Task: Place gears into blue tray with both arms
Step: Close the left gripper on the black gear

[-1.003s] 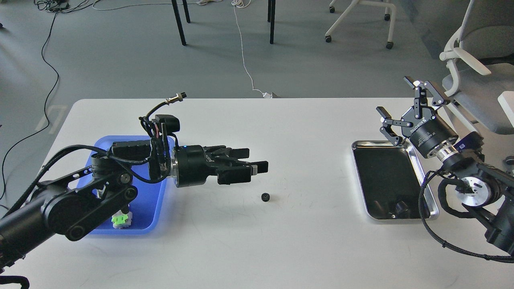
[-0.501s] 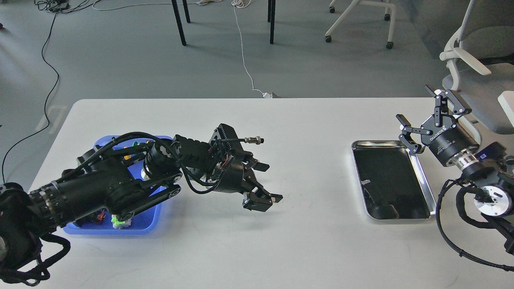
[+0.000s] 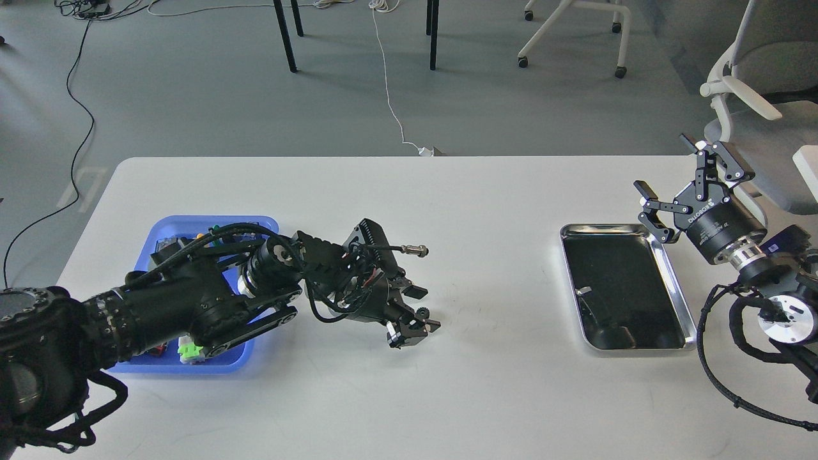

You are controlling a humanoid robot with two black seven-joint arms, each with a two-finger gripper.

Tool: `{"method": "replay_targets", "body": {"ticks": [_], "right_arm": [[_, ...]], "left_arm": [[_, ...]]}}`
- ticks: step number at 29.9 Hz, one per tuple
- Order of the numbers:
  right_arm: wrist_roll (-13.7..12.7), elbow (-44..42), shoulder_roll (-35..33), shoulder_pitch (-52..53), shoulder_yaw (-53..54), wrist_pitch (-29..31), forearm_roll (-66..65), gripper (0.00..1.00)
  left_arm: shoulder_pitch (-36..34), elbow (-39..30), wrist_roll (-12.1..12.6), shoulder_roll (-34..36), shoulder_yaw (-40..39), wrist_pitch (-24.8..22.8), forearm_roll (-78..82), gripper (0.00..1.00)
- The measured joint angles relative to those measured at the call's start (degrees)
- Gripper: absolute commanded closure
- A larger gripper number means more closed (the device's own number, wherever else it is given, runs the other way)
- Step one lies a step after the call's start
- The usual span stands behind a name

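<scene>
One small black gear (image 3: pixel 422 313) lies on the white table near the middle. My left gripper (image 3: pixel 424 309) is lowered over it, open, with a finger on either side of the gear. Whether the fingers touch it I cannot tell. The blue tray (image 3: pixel 167 225) sits at the left, largely covered by my left arm. Colourful push-button pieces (image 3: pixel 192 350) show in its near corner. My right gripper (image 3: pixel 664 165) hangs open and empty above the far right edge of the table, far from the gear.
A shiny steel tray (image 3: pixel 677 300) lies at the right of the table, just below my right gripper. Bare table surface lies between the two trays. Office chairs stand beyond the table's right end.
My left arm swung right and turned its gripper downward, lowering it over the gear. My right gripper drew back to the right, away from the steel tray's centre.
</scene>
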Motion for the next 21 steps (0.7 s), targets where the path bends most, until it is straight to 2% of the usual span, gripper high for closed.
{"method": "replay_targets", "body": {"ticks": [8, 15, 17, 21], "right_arm": [[0.00, 0.02, -0.02, 0.00, 0.00, 0.00, 0.00, 0.03], [0.00, 0.03, -0.07, 0.00, 0.00, 0.00, 0.00, 0.03], [0.00, 0.03, -0.06, 0.00, 0.00, 0.00, 0.00, 0.03], [0.00, 0.03, -0.01, -0.08, -0.04, 0.00, 0.00, 0.03]], "left_arm": [[1.02, 0.61, 0.00, -0.05, 0.02, 0.17, -0.01, 0.44], [1.78, 2.03, -0.02, -0.12, -0.03, 1.13, -0.03, 0.71], [1.79, 2.51, 0.01, -0.16, -0.04, 1.74, -0.03, 0.82], [1.79, 2.72, 0.03, -0.14, -0.02, 2.10, -0.02, 0.86]]}}
